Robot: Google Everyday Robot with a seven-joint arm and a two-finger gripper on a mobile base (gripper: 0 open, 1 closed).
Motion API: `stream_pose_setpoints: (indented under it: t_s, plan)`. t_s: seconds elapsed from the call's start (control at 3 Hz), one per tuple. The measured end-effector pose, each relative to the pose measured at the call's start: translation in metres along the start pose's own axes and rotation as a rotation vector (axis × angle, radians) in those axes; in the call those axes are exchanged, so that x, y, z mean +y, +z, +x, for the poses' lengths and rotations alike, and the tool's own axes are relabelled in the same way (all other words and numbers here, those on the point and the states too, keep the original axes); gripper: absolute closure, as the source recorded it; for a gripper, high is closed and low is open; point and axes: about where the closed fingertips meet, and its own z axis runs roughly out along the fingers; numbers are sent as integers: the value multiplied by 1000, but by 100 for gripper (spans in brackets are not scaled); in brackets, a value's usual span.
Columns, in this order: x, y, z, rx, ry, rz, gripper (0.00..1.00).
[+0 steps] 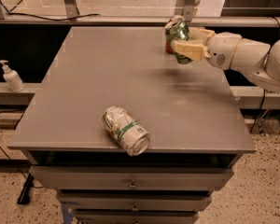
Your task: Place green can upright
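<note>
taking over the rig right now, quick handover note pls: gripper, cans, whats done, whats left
Gripper: shut on the green can, fingers clamped across its body, in the air over the far right part of the table.
Green can: off the surface, not yet set down. A red thing shows partly behind it, too hidden to identify.
White can with a green band: lying on its side near the front edge, not part of the job.
Done: green can grasped and held off the table.
Left: lower it on its end onto bare tabletop, probably clear of the red thing, then release and back away.
</note>
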Motion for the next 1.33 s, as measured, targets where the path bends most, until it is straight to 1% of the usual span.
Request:
stream_pose_setpoints:
  t_s: [0.33,0.67,1.0,1.33]
  plan:
    - [-6,-26,9,-48,64,20,100]
    - [-6,-46,22,-83,134,25,100]
    - [-7,-61,31,-115,179,29,100]
    - [-10,-76,40,-149,212,35,100]
